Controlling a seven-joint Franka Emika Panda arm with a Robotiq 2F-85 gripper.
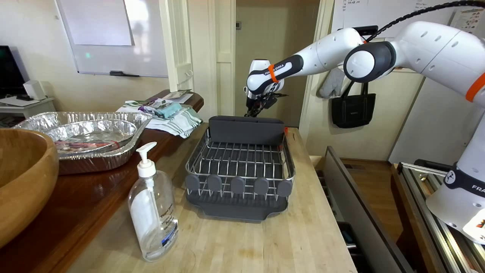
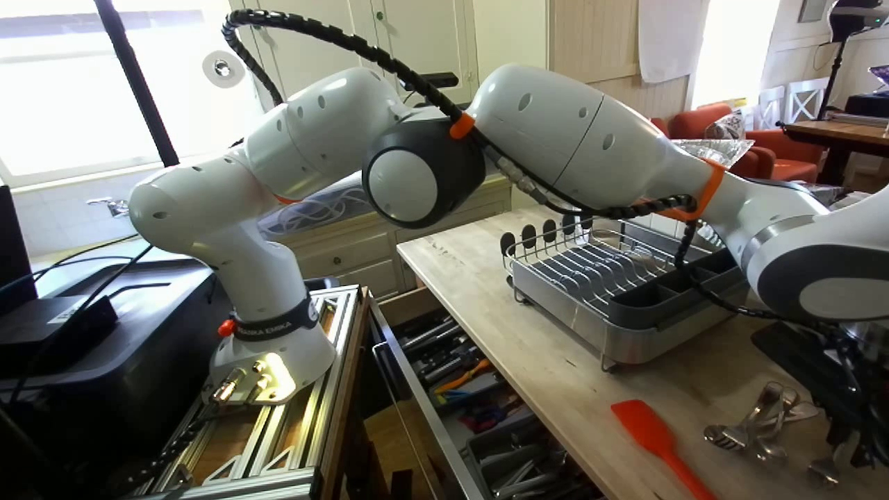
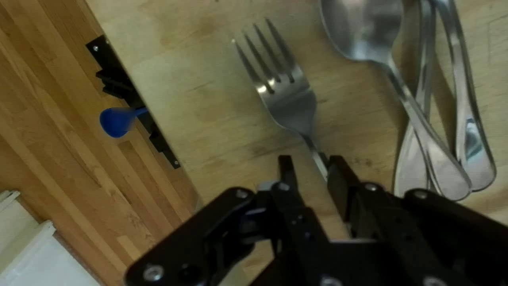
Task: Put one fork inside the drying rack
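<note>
A silver fork [image 3: 293,103] lies on the wooden counter in the wrist view, tines pointing away from the gripper. My gripper [image 3: 311,163] is open over it. The fork's handle runs between the fingertips, close to the right finger, and its end is hidden behind that finger. In an exterior view the gripper [image 2: 851,444] is low over the counter at the right edge, with a metal utensil head [image 2: 825,472] beside it. The drying rack [image 1: 237,208], dark grey with a silver wire grid, stands on the counter; it shows in both exterior views [image 2: 632,344].
A pile of spoons and other cutlery [image 3: 416,131] lies right of the fork. A red spatula [image 2: 649,430] lies near the rack. An open drawer [image 2: 486,410] holds utensils. A soap pump bottle [image 1: 153,216] and foil trays [image 1: 98,159] stand beside the rack.
</note>
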